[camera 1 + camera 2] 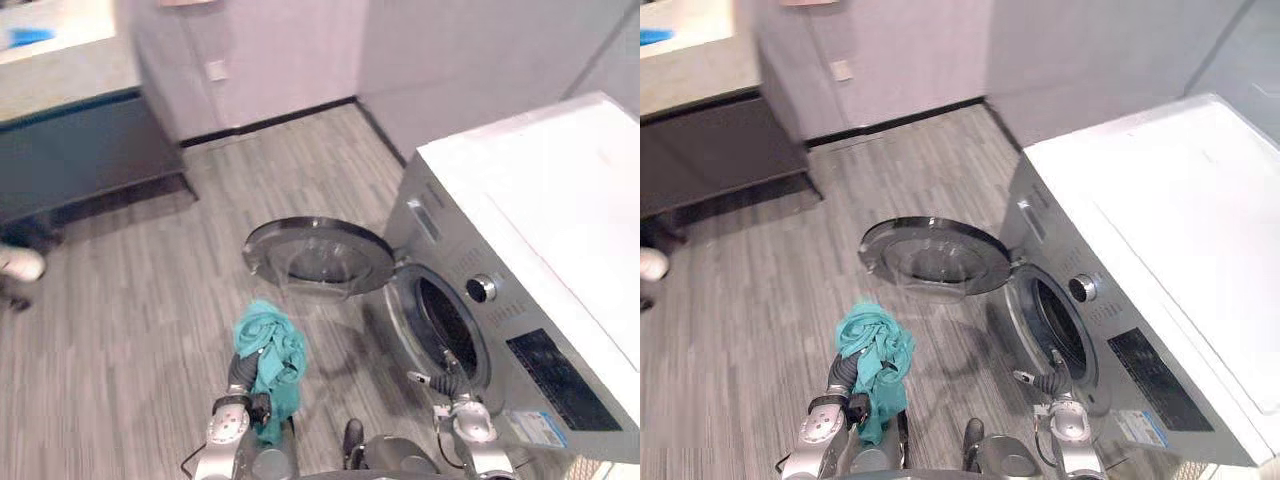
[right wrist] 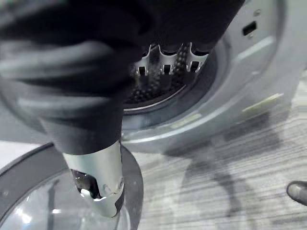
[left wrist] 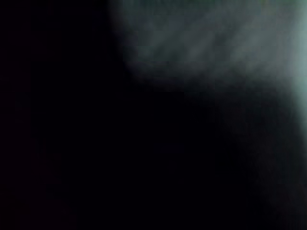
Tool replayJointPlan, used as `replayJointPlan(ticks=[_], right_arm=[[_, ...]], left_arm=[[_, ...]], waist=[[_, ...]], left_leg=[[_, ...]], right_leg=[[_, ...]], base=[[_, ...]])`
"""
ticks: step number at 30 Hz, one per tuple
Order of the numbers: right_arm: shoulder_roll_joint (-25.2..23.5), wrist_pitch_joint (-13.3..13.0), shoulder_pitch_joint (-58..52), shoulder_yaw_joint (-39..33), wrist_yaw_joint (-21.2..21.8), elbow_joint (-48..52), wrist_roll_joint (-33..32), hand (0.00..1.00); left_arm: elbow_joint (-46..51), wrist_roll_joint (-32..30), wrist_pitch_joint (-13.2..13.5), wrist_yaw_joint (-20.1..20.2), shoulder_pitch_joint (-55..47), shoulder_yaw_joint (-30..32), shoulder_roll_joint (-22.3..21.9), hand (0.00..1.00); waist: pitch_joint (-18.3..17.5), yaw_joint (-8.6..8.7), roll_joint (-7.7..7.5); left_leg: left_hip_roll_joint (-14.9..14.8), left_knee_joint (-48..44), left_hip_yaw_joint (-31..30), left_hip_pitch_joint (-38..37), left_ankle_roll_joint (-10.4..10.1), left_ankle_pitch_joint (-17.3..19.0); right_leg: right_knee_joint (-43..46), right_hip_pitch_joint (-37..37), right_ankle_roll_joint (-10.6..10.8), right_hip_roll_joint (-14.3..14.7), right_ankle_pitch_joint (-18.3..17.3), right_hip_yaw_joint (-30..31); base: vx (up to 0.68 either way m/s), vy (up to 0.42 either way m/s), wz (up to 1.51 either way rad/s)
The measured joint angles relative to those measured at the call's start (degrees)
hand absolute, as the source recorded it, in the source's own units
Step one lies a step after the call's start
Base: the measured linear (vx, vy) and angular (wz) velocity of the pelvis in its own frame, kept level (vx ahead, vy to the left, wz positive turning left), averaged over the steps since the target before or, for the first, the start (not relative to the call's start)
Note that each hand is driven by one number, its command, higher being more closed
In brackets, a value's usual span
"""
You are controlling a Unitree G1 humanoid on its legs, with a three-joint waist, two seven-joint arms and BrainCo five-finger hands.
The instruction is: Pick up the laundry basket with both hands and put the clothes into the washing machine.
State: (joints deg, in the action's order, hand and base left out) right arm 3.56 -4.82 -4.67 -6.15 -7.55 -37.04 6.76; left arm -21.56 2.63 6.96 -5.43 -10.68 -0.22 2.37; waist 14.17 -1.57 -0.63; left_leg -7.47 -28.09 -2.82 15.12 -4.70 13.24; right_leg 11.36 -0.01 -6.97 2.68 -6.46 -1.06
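A bunched teal cloth (image 1: 268,352) sits raised over my left hand, whose dark wrist cover (image 1: 240,372) shows just beneath it; the cloth hides the fingers. It hangs above the floor, left of the washing machine (image 1: 560,230). The machine's round door (image 1: 318,256) is swung wide open towards the cloth. The dark drum opening (image 1: 447,325) faces me. My right hand (image 1: 448,378) is low in front of that opening, open, with straight fingers (image 2: 165,60) pointing at the drum and the thumb (image 2: 98,179) spread aside. It holds nothing.
A dark cabinet with a pale counter (image 1: 70,140) stands at the far left, with a blue item (image 1: 30,37) on top. A person's white shoe (image 1: 18,264) is at the left edge. Grey plank floor (image 1: 150,300) lies between cabinet and machine.
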Motion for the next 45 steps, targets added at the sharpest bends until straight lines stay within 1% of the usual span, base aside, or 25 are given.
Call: replayJointPlan(ticks=[1, 2, 3, 4, 5, 8, 9, 10, 12, 13, 14, 16, 17, 19, 21, 23, 26, 28, 30, 31, 33, 37, 41, 43, 45], right_arm=[[0.4, 0.1, 0.0, -0.2, -0.1, -0.5, 0.0, 0.0], [1.5, 0.2, -0.3, -0.9, -0.1, -0.8, 0.0, 0.0], [0.9, 0.4, 0.0, -1.3, -0.2, -1.8, 0.0, 0.0], [0.1, 0.7, -1.0, -1.1, 0.0, -1.8, 0.0, 0.0], [-0.4, 0.7, -1.6, -1.0, 0.0, -1.8, 0.0, 0.0], [-0.4, 0.7, -1.0, -0.3, 0.0, -2.7, 0.0, 0.0], [-0.3, 0.7, -0.7, 0.0, 0.0, -3.2, 0.0, 0.0], [0.0, 1.0, 1.3, 0.6, 0.0, -5.8, 0.0, 0.0], [0.0, 1.2, 2.1, 1.0, 0.0, -7.0, 0.0, 0.0], [0.2, 1.3, 2.3, 1.4, 0.0, -7.3, 0.1, 0.0], [0.3, 1.3, 2.8, 1.7, 0.0, -8.2, 0.2, 0.0], [0.4, 1.3, 2.8, 1.7, -0.1, -8.8, 0.6, 0.0], [0.6, 1.3, 2.3, 1.7, -0.1, -8.8, 0.6, 0.0], [0.8, 1.3, 1.5, 1.8, -0.1, -9.0, 0.6, 0.0], [2.7, 1.3, 0.7, 2.9, -0.3, -8.9, 0.6, 0.0], [3.7, 1.3, 0.1, 2.8, -1.3, -8.9, 0.6, 0.0], [4.9, 1.4, 0.4, 1.9, -2.4, -9.1, 0.6, 0.0], [4.8, 1.4, 0.2, 0.9, -2.4, -10.0, 0.6, 0.0], [4.9, 1.4, 0.2, -0.7, -2.6, -10.9, 0.6, 0.0], [4.2, 1.5, 0.2, -1.3, -2.6, -11.3, 0.5, 0.0], [3.4, 1.4, -0.8, -1.1, -2.7, -11.3, 0.5, 0.0], [3.4, 1.2, -0.4, -1.2, -2.8, -11.1, 0.4, 0.0], [3.5, 0.8, 5.7, -1.1, -4.9, -9.1, -1.5, 0.0], [3.6, 0.7, 7.0, -1.1, -5.9, -7.4, -2.0, 0.0], [3.4, 0.7, 8.2, -0.8, -7.5, -3.6, -3.3, 0.0]], left_arm=[[-0.5, -0.1, 0.0, 0.0, 0.0, -0.1, -0.1, 1.0], [-1.8, -0.1, 0.0, 0.0, 0.0, -0.3, -1.2, 1.0], [-3.4, -0.2, -0.2, 0.1, 1.2, -0.4, -0.9, 1.0], [-3.8, -0.8, -0.5, -0.1, 1.8, -0.1, 0.0, 1.0], [-3.7, -1.1, -0.5, 0.0, 1.8, -0.1, 0.4, 1.0], [-3.8, -1.1, -0.5, 0.0, 1.6, 0.0, 1.3, 1.0], [-3.8, -1.1, -0.5, 0.0, 1.6, 0.1, 1.5, 1.0], [-3.7, -1.1, -0.4, 0.0, 1.8, 0.9, 1.8, 1.0], [-3.7, -1.1, -0.5, 0.0, 1.9, 1.1, 2.6, 1.0], [-3.7, -1.1, -0.5, -0.1, 2.0, 1.0, 2.9, 1.0], [-3.6, -1.0, -0.5, -0.2, 2.4, 0.9, 3.3, 1.0], [-3.6, -1.0, -0.6, -0.1, 2.8, 0.9, 3.7, 1.0], [-3.6, -1.0, -0.5, -0.1, 3.0, 1.0, 3.9, 1.0], [-3.3, -1.0, -0.6, -0.1, 2.8, 1.0, 3.3, 1.0], [-3.3, -1.0, -1.0, 0.1, 2.1, 0.8, 1.6, 1.0], [-3.2, -1.0, -1.6, 0.0, 1.3, 0.4, 0.6, 1.0], [-3.2, -0.9, -1.7, 0.0, 1.8, -0.2, 0.5, 1.0], [-3.1, -0.9, -1.6, -0.4, 1.4, -0.2, 0.6, 1.0], [-3.0, -1.1, -1.6, -0.9, 1.4, -0.5, 0.4, 1.0], [-3.3, -1.1, -1.7, -1.0, 2.0, -0.7, 1.0, 1.0], [-3.2, -1.1, -1.7, -1.1, 3.0, -1.6, 1.5, 1.0], [-3.2, -1.1, -1.7, -1.1, 3.1, -2.0, 1.8, 1.0], [-0.9, -0.8, -1.7, -3.1, 6.6, -2.1, 4.0, 1.0], [1.4, -0.6, -1.5, -4.5, 7.7, -2.1, 4.1, 1.0], [2.7, -0.6, -0.9, -6.0, 10.9, -2.2, 3.4, 1.0]], waist=[[-0.2, -0.28, 0.98], [-0.1, 0.02, 3.96], [0.1, 0.5, 3.26], [-0.5, 0.58, 1.22], [-0.9, 0.52, 0.29], [-1.2, 0.64, -0.05], [-1.2, 0.66, -0.06], [-1.2, 0.62, 0.12], [-1.3, 0.66, 0.02], [-1.3, 0.79, 0.08], [-1.3, 0.82, 0.21], [-1.4, 0.68, 0.38], [-1.6, 1.07, 0.94], [-1.6, 0.86, 1.22], [-0.8, 0.83, 2.8], [-0.2, 0.72, 2.2], [0.5, 0.93, 2.02], [0.5, 0.8, 2.05], [0.5, 0.87, 3.24], [1.3, 1.06, 3.32], [1.1, 0.79, 1.17], [1.2, 0.84, 0.93], [6.5, 0.67, 0.57], [8.2, 0.66, 0.51], [10.6, 0.61, -0.07]], left_leg=[[0.2, 6.0, -2.5, -1.1, -1.3, -3.6], [-1.5, 8.4, -4.9, -2.0, -2.1, -8.4], [-1.3, 7.0, -3.6, -2.0, -1.4, -7.6], [-0.4, 8.3, 0.4, -3.7, -0.7, -6.9], [-0.1, 8.7, 4.0, -4.6, 0.2, -6.1], [-0.5, 9.7, 13.9, -7.8, 1.9, -3.9], [-0.7, 10.0, 15.7, -8.2, 2.0, -3.7], [-2.3, 11.2, 21.6, -9.7, 2.2, -3.5], [-3.3, 12.0, 25.3, -10.7, 2.2, -3.5], [-3.9, 12.3, 27.3, -11.5, 2.2, -3.5], [-5.0, 12.8, 30.5, -12.7, 1.9, -3.2], [-6.5, 11.4, 32.1, -13.2, 0.8, -2.6], [-8.0, 10.2, 32.7, -13.2, 0.2, -2.3], [-11.6, 4.1, 32.5, -12.5, 0.2, -2.3], [-18.0, -11.6, 27.7, -9.5, 2.9, -4.3], [-18.9, -19.2, 23.3, -6.8, 4.2, -8.5], [-13.1, -19.6, 16.3, -2.6, 0.1, -1.9], [-8.5, -10.9, 12.6, -2.5, -0.7, -0.8], [-4.5, 3.0, 9.6, -4.8, -0.8, -3.9], [-4.1, 3.6, 10.2, -5.5, 0.3, -3.2], [-1.5, 5.3, 10.6, -5.6, 0.8, -2.9], [1.1, 4.0, 10.7, -4.4, 1.9, -2.2], [1.2, -6.9, 10.5, 3.4, 2.8, -1.4], [0.3, -11.8, 10.5, 7.1, 3.2, 1.9], [-0.4, -21.0, 10.0, 14.5, 4.9, 7.7]], right_leg=[[0.6, 0.2, 2.2, 0.5, -1.3, 1.9], [1.2, 0.5, 4.7, 2.5, -3.0, 4.3], [1.7, 0.5, 5.6, 2.0, -3.9, 5.5], [3.3, -1.2, 6.8, -0.1, -4.4, 8.0], [3.7, -2.1, 7.9, -1.0, -4.9, 10.7], [2.1, -3.7, 11.1, -2.5, -3.3, 17.4], [1.4, -4.2, 11.3, -2.7, -2.5, 17.5], [-0.9, -5.6, 10.9, -3.3, 1.2, 13.7], [-2.0, -6.4, 10.1, -4.9, 2.5, 6.4], [-2.3, -6.7, 9.9, -6.4, 2.5, 0.0], [-1.5, -7.2, 9.5, -9.8, 2.3, -12.4], [-1.1, -6.4, 9.1, -12.0, 3.7, -22.0], [-1.5, -6.0, 9.7, -10.5, 3.9, -22.1], [-1.2, -5.5, 8.6, -8.6, 2.8, -20.2], [0.0, -2.2, 7.4, -5.3, 1.0, -18.3], [0.9, -0.7, 6.4, -4.9, -0.4, -15.5], [1.6, -0.9, 5.7, -5.7, -1.9, -11.9], [1.6, -0.6, 6.0, -5.8, -2.0, -10.2], [3.3, -1.4, 7.9, -5.1, -2.9, -9.0], [4.5, -1.4, 8.8, -5.6, -3.7, -8.9], [4.7, -1.6, 10.5, -8.1, -4.5, -9.3], [6.5, -2.6, 12.3, -10.6, -5.5, -9.8], [19.4, -10.7, 12.4, -13.0, -8.3, -9.9], [25.7, -14.8, 12.4, -13.6, -11.1, -9.8], [37.0, -22.6, 12.5, -15.3, -17.4, -9.7]], base=[[0.31, 0.422, -1.75], [0.17, 0.297, -1.18], [0.18, 0.335, -1.31], [0.1, 0.253, -1.2], [0.09, 0.241, -1.33], [-0.02, 0.232, -1.64], [-0.06, 0.189, -1.95], [-0.05, 0.113, -1.65], [-0.02, 0.045, -1.31], [0.02, -0.03, -1.3], [0.03, -0.059, -1.27], [0.06, -0.079, -0.85], [0.12, -0.148, -0.58], [0.14, -0.225, -0.61], [0.13, -0.257, -0.65], [0.1, -0.114, -0.63], [0.12, -0.042, -0.55], [0.12, 0.055, -0.53], [0.15, 0.175, -0.41], [0.11, 0.171, -0.11], [0.12, 0.137, 0.14], [0.14, 0.129, 0.16], [-0.04, 0.058, 0.11], [-0.14, 0.029, 0.09], [-0.17, 0.027, 0.07]])
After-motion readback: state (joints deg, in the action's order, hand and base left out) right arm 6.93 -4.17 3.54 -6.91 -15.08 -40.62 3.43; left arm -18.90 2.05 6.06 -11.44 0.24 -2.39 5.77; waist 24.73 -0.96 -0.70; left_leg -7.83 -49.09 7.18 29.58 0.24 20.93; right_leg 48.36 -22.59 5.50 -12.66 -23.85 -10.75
